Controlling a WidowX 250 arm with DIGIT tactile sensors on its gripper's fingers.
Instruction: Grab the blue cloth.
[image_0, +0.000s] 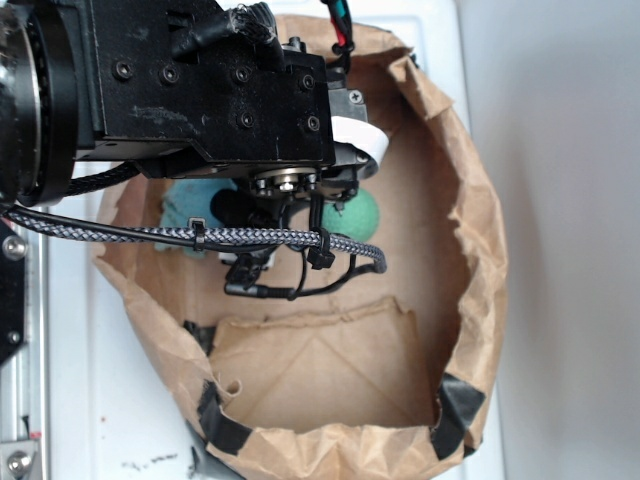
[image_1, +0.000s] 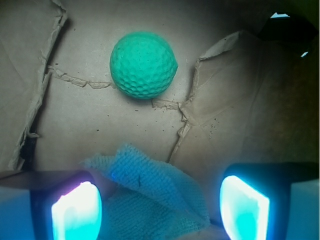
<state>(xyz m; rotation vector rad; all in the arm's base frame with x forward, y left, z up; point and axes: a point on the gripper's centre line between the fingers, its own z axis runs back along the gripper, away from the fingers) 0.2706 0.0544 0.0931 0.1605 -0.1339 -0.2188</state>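
I hold the gripper (image_1: 160, 210) open astride the blue cloth (image_1: 150, 192), which lies near the green ball (image_1: 143, 64); contact seems absent, so I would descend before closing.

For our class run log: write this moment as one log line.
phase: approach | tool: open, fingers either side of blue cloth | cloth: not gripped | green ball: apart, beyond cloth | place: paper bag
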